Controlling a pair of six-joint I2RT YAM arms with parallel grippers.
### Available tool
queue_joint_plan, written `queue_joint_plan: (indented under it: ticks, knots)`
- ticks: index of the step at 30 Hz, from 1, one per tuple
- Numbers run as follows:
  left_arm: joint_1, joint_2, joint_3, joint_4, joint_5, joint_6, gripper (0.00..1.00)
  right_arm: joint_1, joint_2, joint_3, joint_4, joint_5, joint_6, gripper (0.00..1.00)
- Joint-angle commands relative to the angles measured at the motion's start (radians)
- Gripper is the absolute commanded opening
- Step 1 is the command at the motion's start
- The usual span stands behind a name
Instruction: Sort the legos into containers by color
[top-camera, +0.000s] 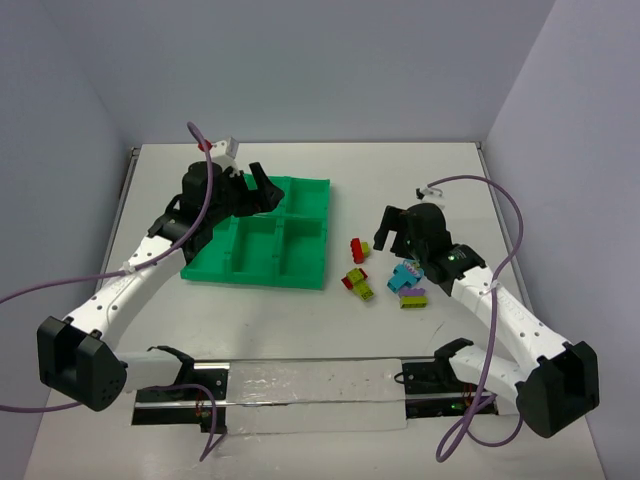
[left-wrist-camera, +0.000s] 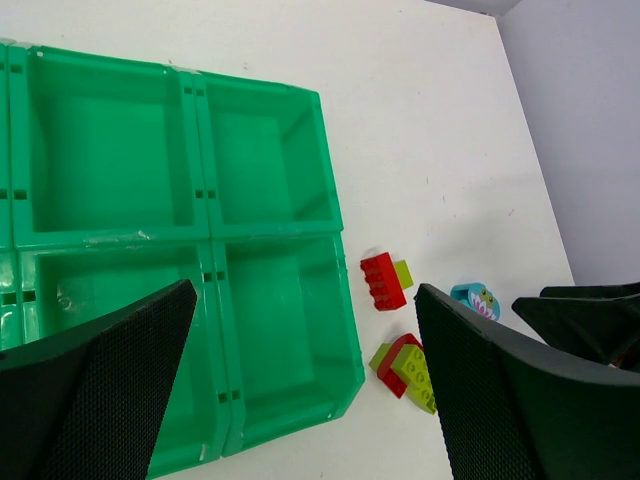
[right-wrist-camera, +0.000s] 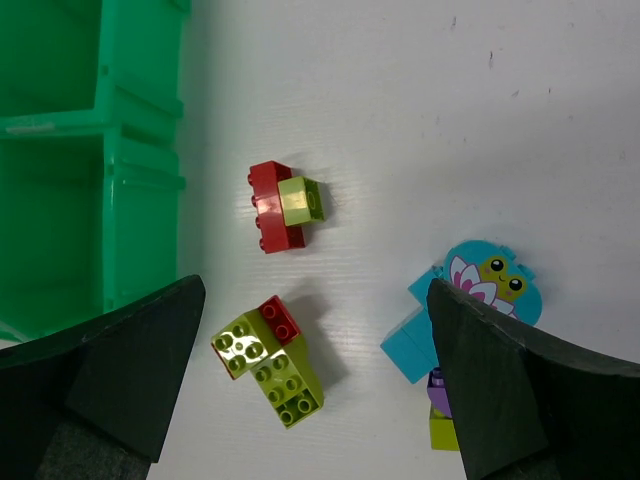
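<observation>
While both arms reach forward over the matte white table, your left arm bends diagonally toward the tray and your right arm bends inward. The glossy green plastic tray has rectangular compartments divided by low walls. Your left gripper hangs above its far side, spread wide and holding nothing; the black fingers show a fine mesh texture. Your right gripper, also wide, hangs over the studded legos lying on the table just right of the tray: a rounded cyan piece with a frog face, a yellow-green and red cluster, a red brick carrying a yellow-green one, and a small purple brick.
</observation>
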Motion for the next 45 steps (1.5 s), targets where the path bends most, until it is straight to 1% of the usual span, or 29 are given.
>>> queue_joint_plan:
  ticks: [1,7,11,14,16,19,22,23,24,28,32,36,40,42,45]
  knots:
    - [-0.004,0.004,0.020,0.012,0.016,0.004,0.99,-0.003,-0.042,-0.003,0.056,0.000,-0.008,1.00]
    - [-0.021,0.021,0.040,-0.027,-0.041,0.012,0.99,-0.002,-0.020,0.012,0.016,-0.007,-0.022,1.00]
    - [-0.054,0.051,0.069,-0.079,-0.107,0.022,0.99,0.012,-0.014,0.003,0.009,-0.059,-0.059,0.99]
    - [-0.092,0.069,0.088,-0.104,-0.146,0.036,0.99,0.079,0.012,0.005,0.005,-0.079,-0.109,0.97]
    - [-0.106,0.074,0.086,-0.106,-0.160,0.039,0.99,0.146,0.071,0.033,-0.030,-0.054,-0.140,0.95]
    - [-0.109,0.078,0.086,-0.104,-0.162,0.039,0.99,0.204,0.128,0.064,-0.057,-0.029,-0.168,0.94]
    - [-0.109,0.080,0.096,-0.113,-0.166,0.045,0.99,0.238,0.184,0.080,-0.059,-0.016,-0.173,0.86]
    - [-0.109,0.079,0.100,-0.118,-0.170,0.048,0.99,0.246,0.196,0.074,-0.052,-0.015,-0.174,0.81]
    - [-0.109,0.078,0.104,-0.122,-0.172,0.051,0.99,0.249,0.200,0.067,-0.044,-0.025,-0.181,0.78]
    - [-0.109,0.063,0.103,-0.126,-0.181,0.060,0.99,0.274,0.240,0.068,-0.053,-0.035,-0.198,0.69]
    - [-0.109,0.057,0.099,-0.127,-0.179,0.062,0.99,0.321,0.289,0.089,-0.057,-0.002,-0.207,0.68]
    - [-0.109,0.054,0.090,-0.123,-0.173,0.059,0.99,0.337,0.338,0.125,-0.051,0.005,-0.217,0.68]
    - [-0.109,0.046,0.079,-0.123,-0.176,0.059,0.99,0.341,0.378,0.159,-0.062,0.051,-0.220,0.68]
    - [-0.109,0.041,0.075,-0.124,-0.181,0.060,0.99,0.341,0.385,0.160,-0.062,0.067,-0.223,0.67]
    - [-0.109,0.037,0.068,-0.124,-0.187,0.063,0.99,0.341,0.396,0.155,-0.057,0.069,-0.228,0.63]
